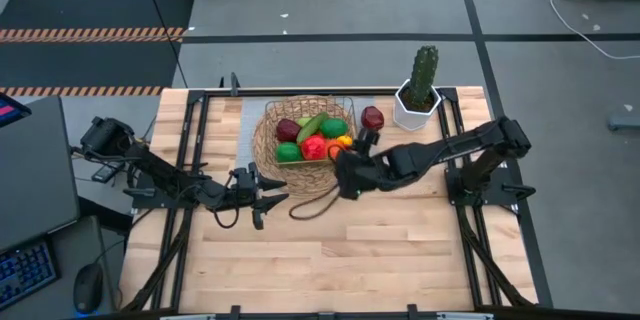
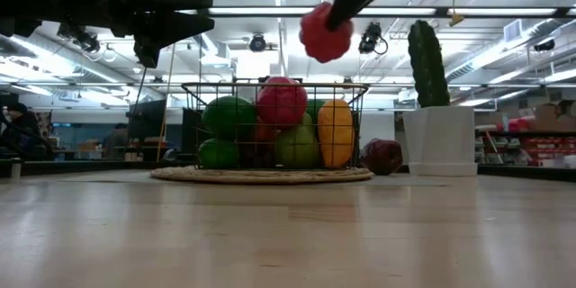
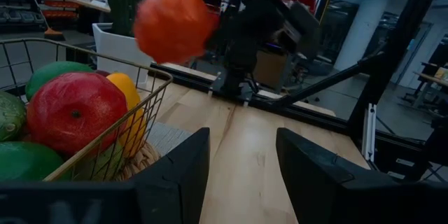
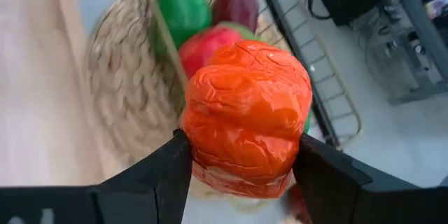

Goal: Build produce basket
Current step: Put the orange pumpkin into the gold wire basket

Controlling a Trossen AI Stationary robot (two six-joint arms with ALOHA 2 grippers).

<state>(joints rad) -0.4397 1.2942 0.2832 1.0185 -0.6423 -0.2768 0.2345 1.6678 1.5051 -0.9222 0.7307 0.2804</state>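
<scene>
The basket (image 1: pixel 262 145) is a wire rectangle on a flat round tan wicker mat. It stands at the table's far middle and holds red, green, yellow and dark purple produce (image 1: pixel 313 146). My right gripper (image 1: pixel 347 172) is shut on an orange-red fruit (image 2: pixel 324 32), high over the basket's near right side. The fruit also shows in the left wrist view (image 3: pixel 172 24). My left gripper (image 1: pixel 268 198) is open and empty, just near-left of the basket. A dark red fruit (image 1: pixel 372 117) lies on the table between the basket and the cactus pot. My right gripper pinches the orange-red fruit by two opposite sides (image 4: pixel 203 147) between its two fingers (image 4: pixel 157 175). In the low view the gripper slants down from above to the fruit. The fruit is lifted clear, above the produce in the basket (image 2: pixel 281 101).
A white pot with a tall green cactus (image 1: pixel 420 95) stands at the far right, close to the basket. A dark cord loop (image 1: pixel 312 205) hangs from my right gripper near the basket's near side. Bare wooden table (image 1: pixel 330 260) spreads toward the near edge.
</scene>
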